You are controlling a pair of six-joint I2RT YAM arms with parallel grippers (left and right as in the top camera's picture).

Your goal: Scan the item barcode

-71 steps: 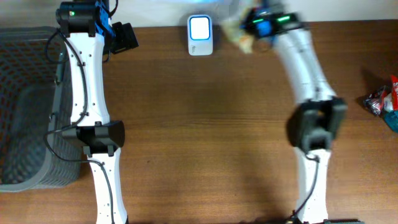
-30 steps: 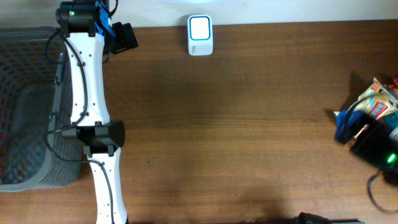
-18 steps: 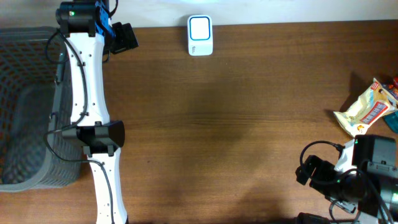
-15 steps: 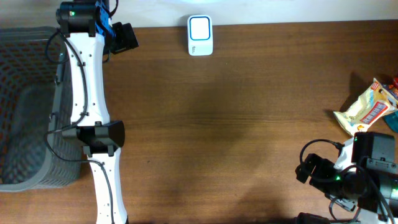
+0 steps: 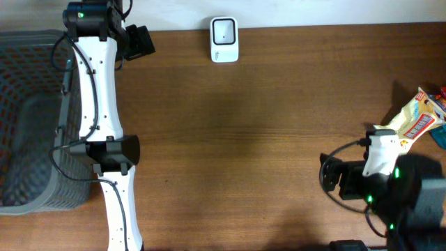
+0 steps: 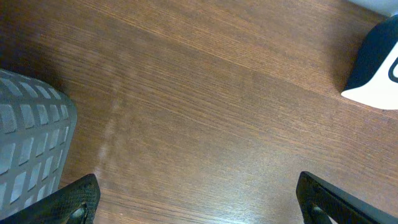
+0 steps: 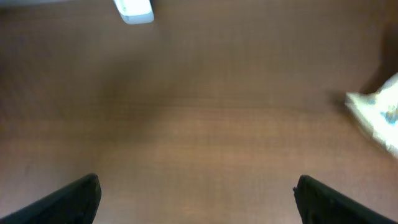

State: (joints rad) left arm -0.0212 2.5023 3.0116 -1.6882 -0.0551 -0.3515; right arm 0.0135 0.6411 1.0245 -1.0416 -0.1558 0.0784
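**Grippers.** The left gripper (image 6: 199, 204) has its jaws fully apart. It holds nothing and hangs over bare wood at the far left of the table, between the basket and the scanner. The right gripper (image 7: 199, 200) is also spread wide and holds nothing. In the overhead view it sits at the near right of the table, partly blurred.

**Task item.** The snack packet (image 5: 417, 123) lies on the table at the right edge, just beyond the right arm (image 5: 380, 150) and clear of both grippers. The scanner (image 5: 224, 39) stands at the far edge, centre, well apart from the packet.

**Containers.** A grey mesh basket (image 5: 28, 118) sits at the table's left side; only its own mesh shows inside.

**Surface.** The table (image 5: 244, 139) is dark brown wood grain, with a pale strip beyond its far edge.
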